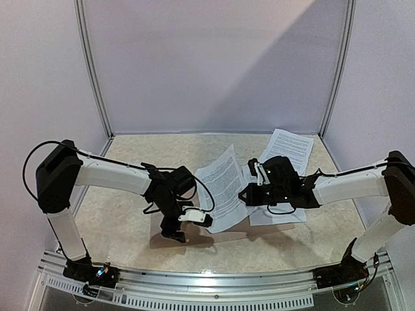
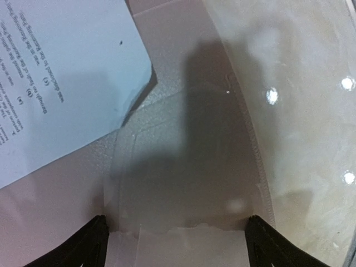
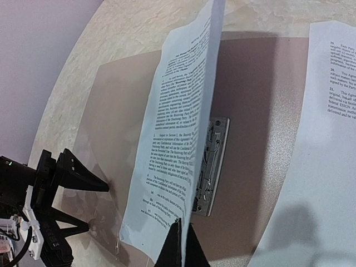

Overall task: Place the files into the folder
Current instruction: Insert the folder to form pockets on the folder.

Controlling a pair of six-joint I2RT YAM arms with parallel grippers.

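Observation:
The folder point(image 3: 250, 100) lies open and flat on the table, its tan inside up, with a metal clip point(image 3: 212, 161) along the spine. My right gripper point(image 3: 181, 240) is shut on the right edge of one printed file point(image 3: 178, 139), which stands nearly upright over the folder; the same file point(image 1: 220, 184) shows mid-table from above. My left gripper point(image 2: 177, 221) is open wide, low over the folder's clear plastic leaf point(image 2: 189, 161), its fingers point(image 2: 89, 245) on either side of the leaf's near edge. Nothing is pinched between them.
Another file point(image 1: 290, 149) lies at the back right, and one more sheet point(image 1: 279, 214) lies under my right arm. White walls with metal posts point(image 1: 94, 71) enclose the table on three sides. The left gripper point(image 3: 92, 203) sits at the folder's left edge in the right wrist view.

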